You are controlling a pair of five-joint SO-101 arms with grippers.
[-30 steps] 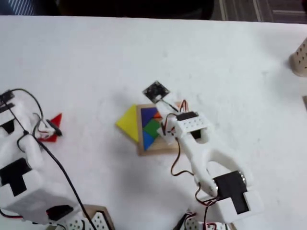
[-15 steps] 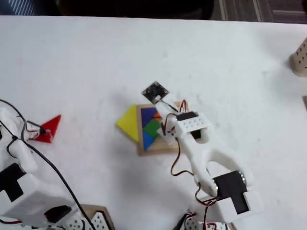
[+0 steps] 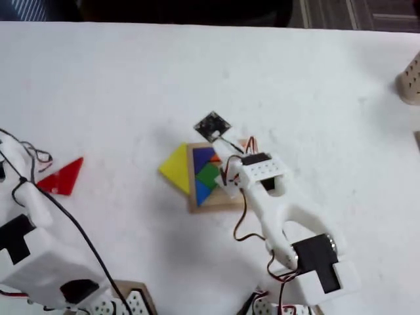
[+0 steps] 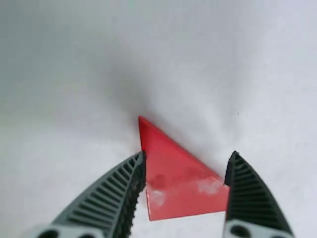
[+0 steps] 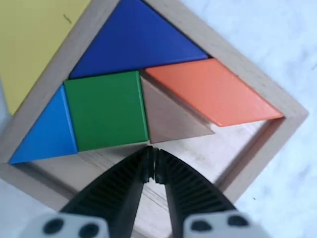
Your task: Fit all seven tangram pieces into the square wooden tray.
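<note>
My left gripper [image 4: 187, 158] hangs spread astride the red triangle [image 4: 171, 186], which lies on the table [image 3: 295, 85] well apart from the tray [image 3: 213, 206]. My right gripper [image 5: 154, 162], pressed together, points down over the tray's bare floor.

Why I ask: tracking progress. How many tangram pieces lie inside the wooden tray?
5: dark blue triangle, orange parallelogram, green square, light blue triangle, brown triangle. The right gripper covers part of the tray.
</note>
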